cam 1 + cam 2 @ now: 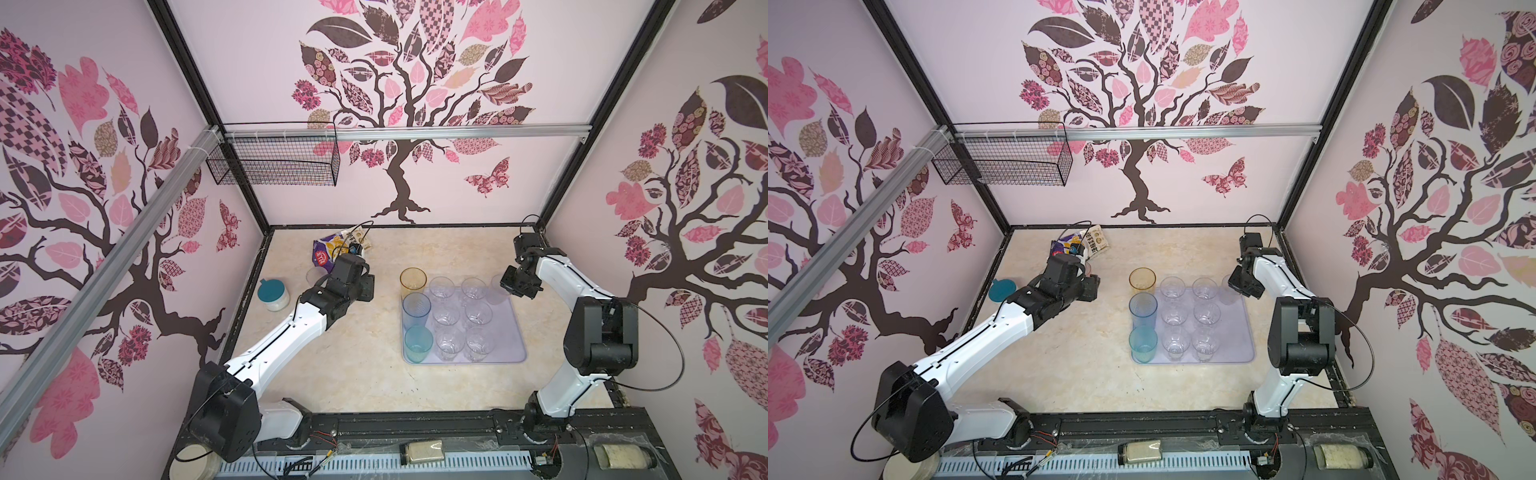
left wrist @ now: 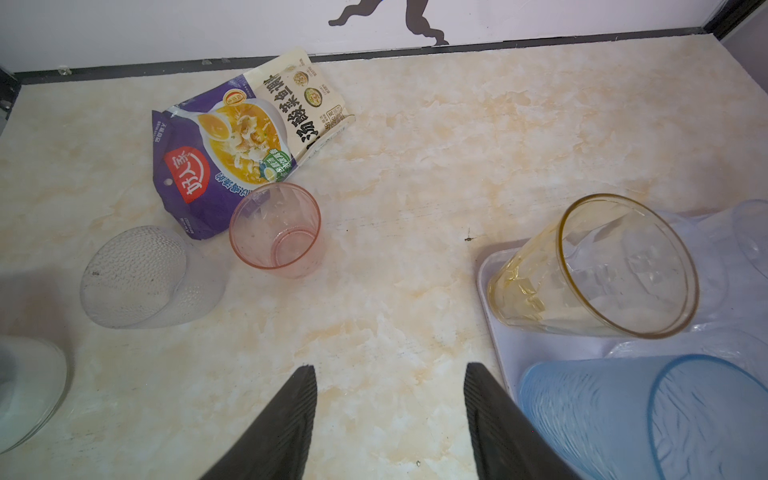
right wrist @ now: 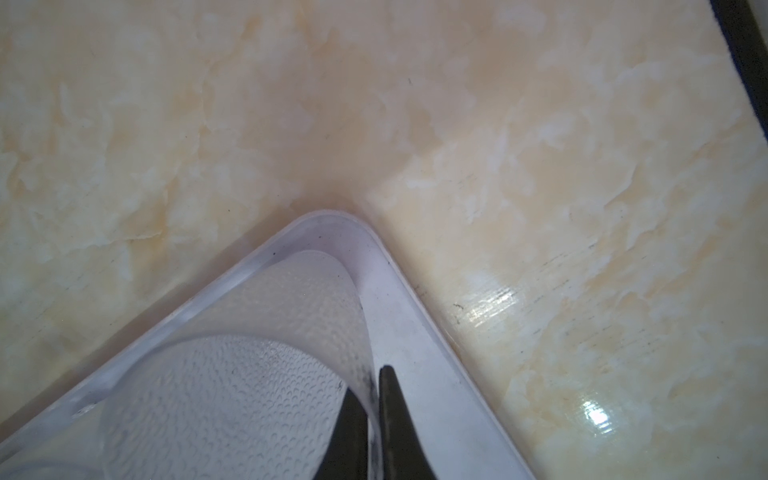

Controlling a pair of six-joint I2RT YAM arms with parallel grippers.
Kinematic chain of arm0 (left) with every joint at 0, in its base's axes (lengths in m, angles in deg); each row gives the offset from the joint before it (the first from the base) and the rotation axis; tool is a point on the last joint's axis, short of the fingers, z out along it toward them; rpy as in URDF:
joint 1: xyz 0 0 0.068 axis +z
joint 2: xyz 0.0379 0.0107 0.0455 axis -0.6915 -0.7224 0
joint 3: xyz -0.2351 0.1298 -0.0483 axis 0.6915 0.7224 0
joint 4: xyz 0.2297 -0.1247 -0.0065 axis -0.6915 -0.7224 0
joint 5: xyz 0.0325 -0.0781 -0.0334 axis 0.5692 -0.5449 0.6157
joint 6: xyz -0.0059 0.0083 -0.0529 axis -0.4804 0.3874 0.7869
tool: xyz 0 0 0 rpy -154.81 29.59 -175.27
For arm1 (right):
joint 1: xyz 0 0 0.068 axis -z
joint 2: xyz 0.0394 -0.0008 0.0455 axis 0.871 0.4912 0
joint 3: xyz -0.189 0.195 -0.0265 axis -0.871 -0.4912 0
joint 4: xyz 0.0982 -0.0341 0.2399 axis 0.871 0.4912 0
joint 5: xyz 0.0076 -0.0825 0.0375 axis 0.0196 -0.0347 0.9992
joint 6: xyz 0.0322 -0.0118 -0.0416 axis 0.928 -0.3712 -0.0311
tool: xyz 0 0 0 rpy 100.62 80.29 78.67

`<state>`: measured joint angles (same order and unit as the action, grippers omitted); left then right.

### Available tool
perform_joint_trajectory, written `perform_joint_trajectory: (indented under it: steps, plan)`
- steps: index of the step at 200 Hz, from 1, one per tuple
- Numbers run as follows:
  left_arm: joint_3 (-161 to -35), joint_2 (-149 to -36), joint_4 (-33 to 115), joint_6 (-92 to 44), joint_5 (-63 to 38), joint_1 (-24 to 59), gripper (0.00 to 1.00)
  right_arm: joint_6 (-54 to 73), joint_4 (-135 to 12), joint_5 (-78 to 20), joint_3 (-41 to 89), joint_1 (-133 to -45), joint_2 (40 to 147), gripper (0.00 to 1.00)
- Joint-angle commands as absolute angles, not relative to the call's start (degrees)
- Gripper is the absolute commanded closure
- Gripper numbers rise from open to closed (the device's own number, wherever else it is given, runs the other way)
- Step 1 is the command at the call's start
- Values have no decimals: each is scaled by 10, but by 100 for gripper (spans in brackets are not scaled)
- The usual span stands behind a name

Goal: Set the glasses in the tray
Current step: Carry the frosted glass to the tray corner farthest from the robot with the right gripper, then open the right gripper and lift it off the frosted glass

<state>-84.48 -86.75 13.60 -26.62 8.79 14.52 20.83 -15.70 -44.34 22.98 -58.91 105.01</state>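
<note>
A clear dimpled tumbler was pinched by its wall between the closed right jaws, inside the rounded corner of the flat pale-lavender tray. Six clear ribbed tumblers, a tall amber tumbler, a blue tumbler and a teal tumbler were stood in it. The left jaws were spread, empty, above the marbled cream surface, near a small pink tumbler.

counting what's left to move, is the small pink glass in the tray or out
Out. The pink glass stands upright on the table beside the purple packet, apart from the tray.
</note>
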Motion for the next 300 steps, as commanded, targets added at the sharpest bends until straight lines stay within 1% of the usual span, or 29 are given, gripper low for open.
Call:
perform_joint_trajectory:
  steps: [1, 33, 73, 97, 115, 137, 170, 203, 230, 243, 275, 300]
  plan:
    - [-828, -874, 143, -269, 90, 147, 40, 198, -123, -465, 247, -591, 1064, 98]
    - [-828, -877, 143, -269, 91, 148, 39, 183, -102, -477, 256, -590, 1046, 97]
    - [-825, -875, 142, -269, 92, 149, 39, 173, -88, -457, 278, -590, 1075, 89]
    - [-821, -874, 143, -274, 101, 150, 39, 177, -109, -454, 268, -591, 1072, 85]
    - [-820, -872, 144, -274, 101, 149, 39, 180, -124, -467, 267, -591, 1075, 84]
    - [-813, -868, 148, -278, 109, 150, 39, 178, -123, -453, 268, -590, 1090, 84]
    - [-811, -871, 150, -278, 111, 151, 39, 175, -135, -458, 246, -591, 1078, 83]
    - [-810, -872, 150, -280, 119, 154, 39, 177, -137, -455, 248, -591, 1056, 74]
    - [-803, -874, 153, -276, 128, 155, 39, 180, -128, -443, 275, -593, 1030, 61]
    - [-801, -875, 156, -269, 126, 155, 39, 180, -117, -447, 293, -599, 1022, 57]
    - [-798, -872, 169, -243, 131, 167, 39, 168, -92, -478, 332, -629, 997, 52]
    - [-811, -863, 154, -206, 120, 206, 39, 177, -86, -492, 353, -688, 977, 51]
